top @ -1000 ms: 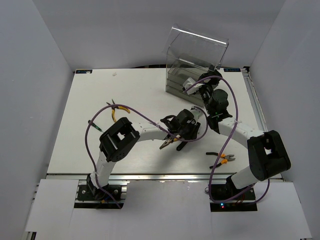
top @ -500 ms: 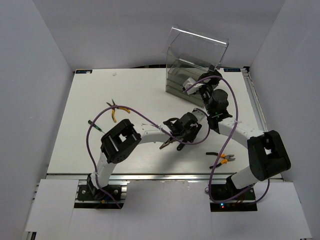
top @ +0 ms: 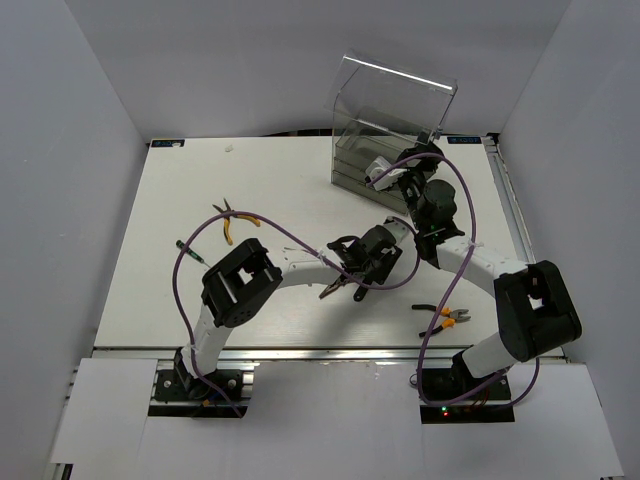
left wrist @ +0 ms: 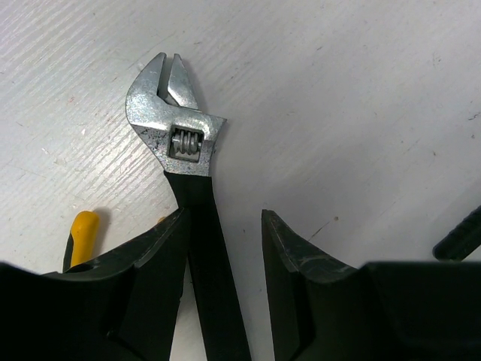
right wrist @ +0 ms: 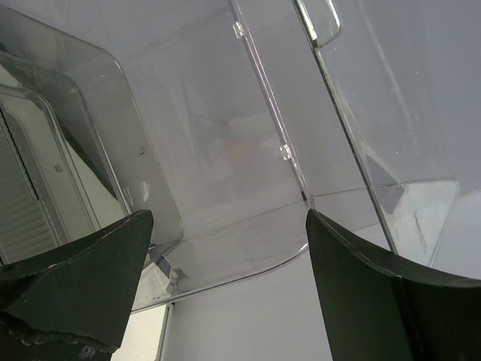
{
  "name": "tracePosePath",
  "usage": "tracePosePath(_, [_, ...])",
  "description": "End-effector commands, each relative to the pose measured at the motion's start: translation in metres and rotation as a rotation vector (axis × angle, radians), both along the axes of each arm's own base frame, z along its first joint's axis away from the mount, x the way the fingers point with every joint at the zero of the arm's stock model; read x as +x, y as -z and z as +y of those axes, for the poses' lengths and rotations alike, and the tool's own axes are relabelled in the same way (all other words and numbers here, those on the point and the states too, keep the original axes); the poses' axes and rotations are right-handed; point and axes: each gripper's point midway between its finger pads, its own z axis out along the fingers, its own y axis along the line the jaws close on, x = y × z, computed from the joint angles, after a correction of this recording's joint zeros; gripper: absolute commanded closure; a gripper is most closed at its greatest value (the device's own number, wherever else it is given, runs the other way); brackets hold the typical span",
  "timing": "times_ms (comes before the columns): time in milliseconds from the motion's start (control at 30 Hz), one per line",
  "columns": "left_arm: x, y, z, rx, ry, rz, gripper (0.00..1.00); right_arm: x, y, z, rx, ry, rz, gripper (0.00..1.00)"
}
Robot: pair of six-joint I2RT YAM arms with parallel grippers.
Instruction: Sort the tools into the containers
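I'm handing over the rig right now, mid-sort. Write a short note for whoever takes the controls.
Left gripper: open, straddling the black handle of the adjustable wrench, which appears to lie on the table; there is a gap on one side, so it is not clamped.
Right gripper: wide open, nothing clamped, up against the clear cabinet at far right.
Also on the table: yellow-handled pliers and a screwdriver at left, orange-handled cutters near the right arm.
Done: no tool seen in a drawer; contents hard to make out.
Left: grip the wrench, put it in a drawer, then the rest.
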Motion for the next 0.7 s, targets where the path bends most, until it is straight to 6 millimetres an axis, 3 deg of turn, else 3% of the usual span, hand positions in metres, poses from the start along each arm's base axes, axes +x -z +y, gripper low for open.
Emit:
tracePosePath(0, [0.003, -0.034, 0.000, -0.029, -0.012, -0.040, 0.46, -0.007, -0.030, -0.005, 0.061, 0.014, -0.083, 0.11])
tracePosePath(333, [0.007, -0.058, -0.005, -0.080, -0.030, -0.068, 0.42, -0.007, -0.030, -0.005, 0.059, 0.013, -0.083, 0.11])
tracePosePath(667, [0.008, -0.030, 0.008, -0.051, -0.063, 0.008, 0.40, -0.008, -0.029, -0.006, 0.058, 0.015, -0.082, 0.11])
